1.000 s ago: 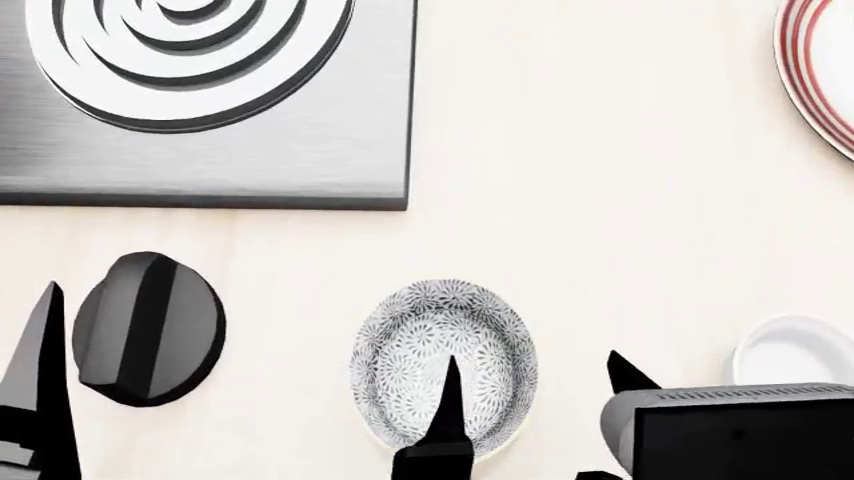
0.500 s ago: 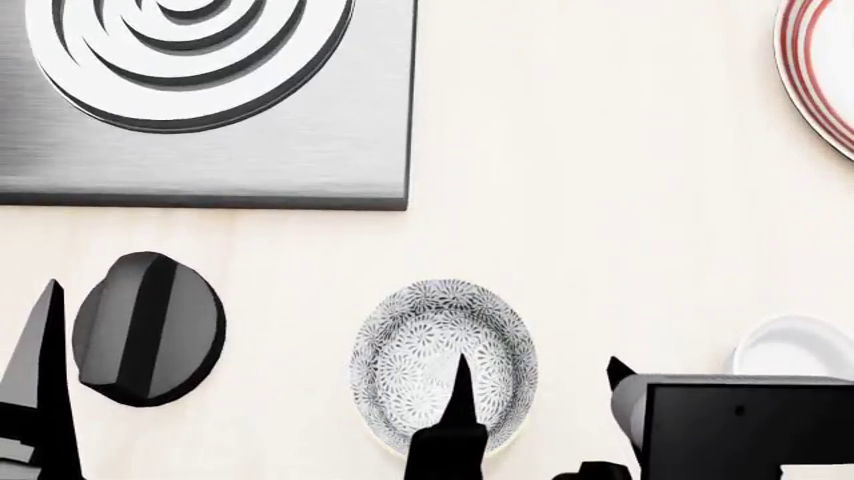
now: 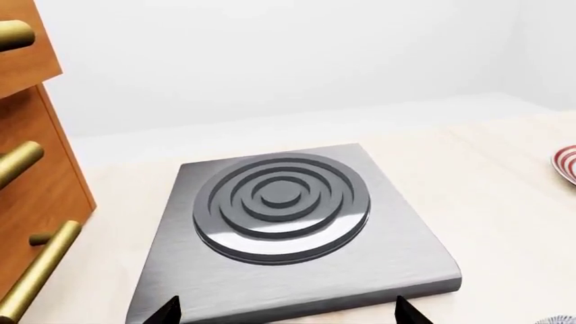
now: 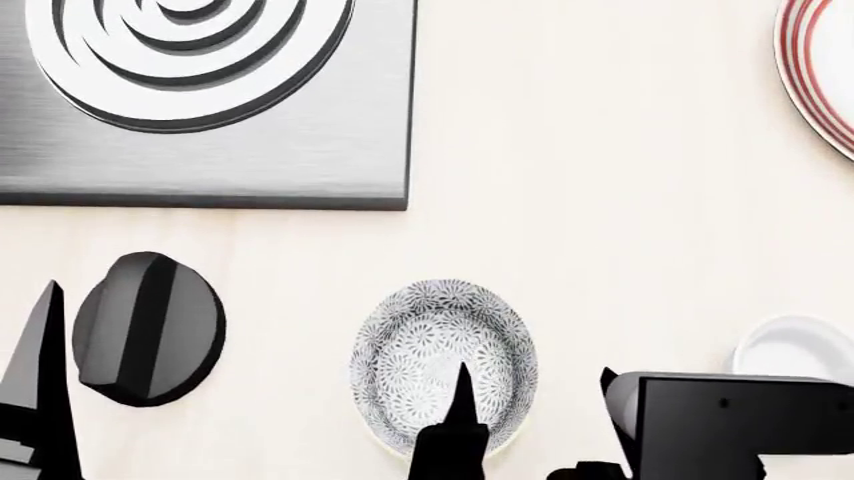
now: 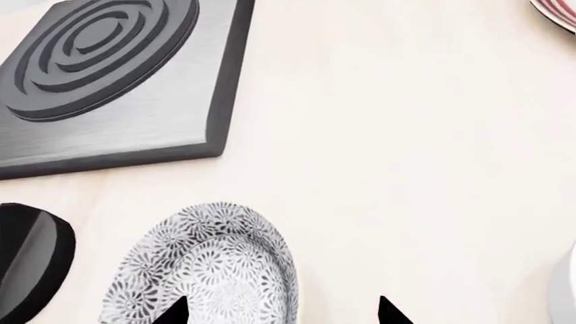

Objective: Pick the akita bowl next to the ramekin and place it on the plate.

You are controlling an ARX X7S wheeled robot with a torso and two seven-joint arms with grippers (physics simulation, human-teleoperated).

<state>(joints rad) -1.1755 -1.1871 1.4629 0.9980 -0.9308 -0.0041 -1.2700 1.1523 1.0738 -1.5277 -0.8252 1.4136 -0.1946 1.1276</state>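
The akita bowl (image 4: 424, 345), with its grey-white floral pattern, sits on the pale counter near the front edge. The white ramekin (image 4: 797, 347) stands to its right, half behind my right wrist. Open, my right gripper (image 4: 537, 385) straddles the bowl's right rim: one fingertip is over the bowl's inside and the other over the bare counter. In the right wrist view the bowl (image 5: 209, 266) fills the space at one fingertip of the open gripper (image 5: 280, 312). The red-ringed plate (image 4: 817, 70) lies at the far right, cut by the frame. My left gripper (image 3: 288, 312) is open and empty.
A steel hob (image 4: 267, 140) with a ringed burner occupies the far left. A black round knob (image 4: 147, 328) lies left of the bowl, beside a left finger (image 4: 47, 340). Wooden drawers with brass handles (image 3: 36, 202) stand to the left of the hob.
My right gripper has shifted slightly and its wrist has tilted. The bowl, ramekin and left arm have not moved.
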